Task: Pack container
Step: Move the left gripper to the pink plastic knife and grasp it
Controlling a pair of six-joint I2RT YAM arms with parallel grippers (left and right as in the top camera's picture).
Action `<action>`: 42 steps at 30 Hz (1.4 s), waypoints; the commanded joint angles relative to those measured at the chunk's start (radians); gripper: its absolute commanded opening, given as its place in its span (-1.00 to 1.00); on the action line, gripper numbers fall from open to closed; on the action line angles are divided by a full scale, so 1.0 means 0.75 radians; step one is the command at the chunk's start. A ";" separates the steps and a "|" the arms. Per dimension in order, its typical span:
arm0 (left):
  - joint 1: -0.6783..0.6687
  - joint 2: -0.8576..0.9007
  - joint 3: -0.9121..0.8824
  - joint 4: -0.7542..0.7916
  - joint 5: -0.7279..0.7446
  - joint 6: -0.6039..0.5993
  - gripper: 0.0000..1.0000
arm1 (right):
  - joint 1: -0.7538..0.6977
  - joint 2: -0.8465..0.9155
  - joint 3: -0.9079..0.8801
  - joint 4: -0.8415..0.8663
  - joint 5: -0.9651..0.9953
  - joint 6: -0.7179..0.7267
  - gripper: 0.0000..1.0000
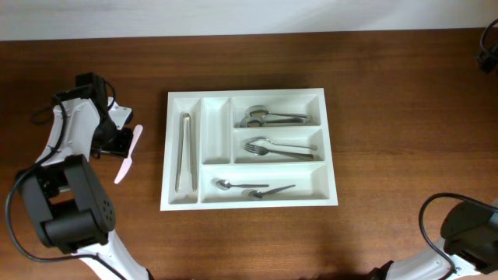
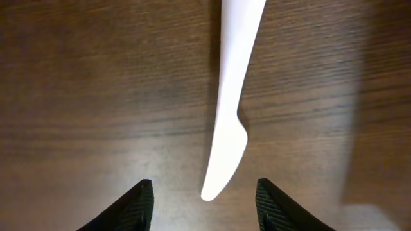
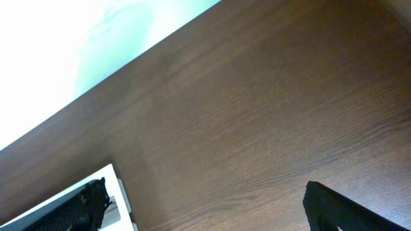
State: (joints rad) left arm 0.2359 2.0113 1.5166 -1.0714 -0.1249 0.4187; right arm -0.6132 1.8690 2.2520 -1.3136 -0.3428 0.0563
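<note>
Left gripper [image 2: 204, 196] is hovering with jaws spread, the tip of a white plastic knife [image 2: 228, 122] lying on the table [image 1: 373, 233] between them, no contact. Container [image 1: 165, 148] is sitting mid-table, just right of the knife, holding tongs [image 1: 185, 152], spoons [image 1: 268, 118] and forks [image 1: 276, 147]. Right gripper [image 3: 205, 205] is hanging wide apart, gripping nothing.

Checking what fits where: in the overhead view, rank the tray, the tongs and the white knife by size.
1. tray
2. tongs
3. white knife, shorter than the tongs, and narrower
</note>
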 commanded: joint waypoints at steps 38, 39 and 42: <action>-0.071 0.288 -0.014 0.187 0.008 0.072 -0.96 | -0.003 0.003 -0.006 0.001 -0.017 0.006 0.98; -0.073 0.288 -0.014 0.184 0.024 0.071 -0.96 | -0.003 0.003 -0.006 0.000 -0.017 0.006 0.98; -0.073 0.285 -0.009 0.165 0.042 0.051 -0.96 | -0.003 0.003 -0.006 0.001 -0.017 0.006 0.98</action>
State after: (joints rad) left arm 0.1944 2.1490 1.5295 -0.9478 -0.1650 0.4706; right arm -0.6132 1.8690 2.2520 -1.3136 -0.3428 0.0563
